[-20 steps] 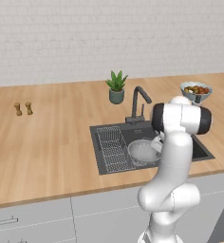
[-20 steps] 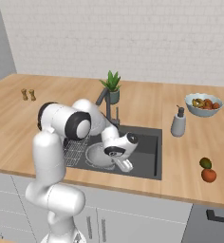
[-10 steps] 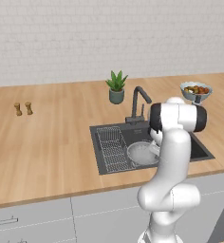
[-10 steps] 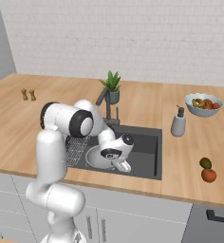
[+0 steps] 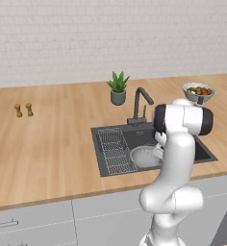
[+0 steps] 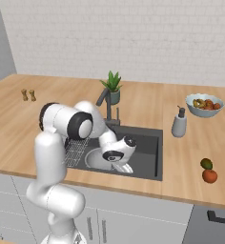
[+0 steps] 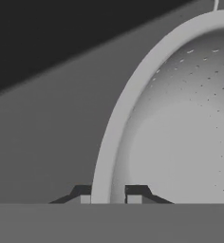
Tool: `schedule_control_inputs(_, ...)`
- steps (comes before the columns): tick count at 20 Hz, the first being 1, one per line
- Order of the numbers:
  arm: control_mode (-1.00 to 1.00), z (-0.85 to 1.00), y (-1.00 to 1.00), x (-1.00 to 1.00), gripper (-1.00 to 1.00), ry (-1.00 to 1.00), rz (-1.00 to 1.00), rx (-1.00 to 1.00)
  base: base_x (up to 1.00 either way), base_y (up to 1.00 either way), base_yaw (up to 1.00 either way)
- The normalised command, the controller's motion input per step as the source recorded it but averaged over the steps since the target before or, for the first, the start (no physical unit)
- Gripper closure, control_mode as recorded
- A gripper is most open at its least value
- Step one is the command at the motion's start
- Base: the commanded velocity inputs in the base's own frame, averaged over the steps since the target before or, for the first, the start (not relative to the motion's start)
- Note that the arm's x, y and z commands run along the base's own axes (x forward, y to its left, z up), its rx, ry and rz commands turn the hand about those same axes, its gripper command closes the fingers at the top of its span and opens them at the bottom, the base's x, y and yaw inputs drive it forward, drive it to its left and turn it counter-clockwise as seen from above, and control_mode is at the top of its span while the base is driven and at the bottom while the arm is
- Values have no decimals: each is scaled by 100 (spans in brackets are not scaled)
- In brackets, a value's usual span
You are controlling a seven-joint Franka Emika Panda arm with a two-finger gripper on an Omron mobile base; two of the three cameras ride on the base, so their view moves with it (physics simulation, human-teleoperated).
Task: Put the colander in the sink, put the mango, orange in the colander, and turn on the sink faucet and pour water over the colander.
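From the left base camera, the colander (image 5: 143, 156) sits low in the sink (image 5: 204, 153), just beside the wire rack (image 5: 112, 150), with the faucet (image 5: 140, 102) arching behind it and the arm bent down over the basin. Swing to the right base camera: the end effector (image 6: 125, 167) is down at the colander's right edge, while the mango (image 6: 206, 163) and orange (image 6: 209, 176) wait touching each other on the counter (image 6: 190, 162), well apart from the sink. Now the hand camera: the fingertips (image 7: 86, 198) straddle the colander's rim, closed on it, one outside, one inside. Best play here, I'd say: settle the colander flat on the sink floor under the spout, then release straight up so it doesn't tip.
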Motion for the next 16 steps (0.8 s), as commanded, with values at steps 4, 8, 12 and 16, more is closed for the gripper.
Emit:
schedule_control_inputs(4, -100, 0, 0, -59, 100, 0, 9, 0, 0, 0, 0)
schedule_control_inputs(8, -100, 0, 0, -15, -100, 0, 4, 0, 0, 0, 0)
schedule_control_inputs(12, -100, 0, 0, 0, -100, 0, 0, 0, 0, 0, 0)
schedule_control_inputs(16, -100, 21, 0, 0, -100, -3, 0, 0, 0, 0, 0)
